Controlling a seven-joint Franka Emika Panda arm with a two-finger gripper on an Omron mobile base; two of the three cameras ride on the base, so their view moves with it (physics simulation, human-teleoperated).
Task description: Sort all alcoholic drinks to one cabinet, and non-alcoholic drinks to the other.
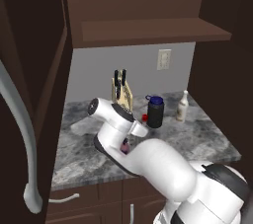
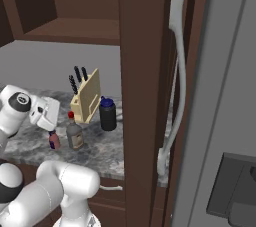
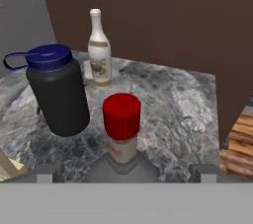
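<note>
The end effector (image 3: 126, 172) hung wide open just beside the clear glass bottle (image 3: 122, 141), its two fingertips (image 3: 44, 174) spread to either side of the bottle's shoulders and holding nothing; the red cap stood between them, untouched as far as the hand view showed. The black bottle with the blue lid (image 3: 57, 90) stood upright on the grey marbled counter (image 3: 173, 114) just beside the glass one; the cream-white slim-necked bottle (image 3: 99, 50) stood farther back, near the dark cabinet wall. From the right base view the small red bottle (image 2: 54, 141) sat on the counter close beside the glass bottle, near a wooden knife block (image 2: 86, 98). The wall cabinet (image 1: 148, 30) above was open, its plank shelf bare; its tall door with the curved grey handle (image 1: 22, 134) was swung wide.
</note>
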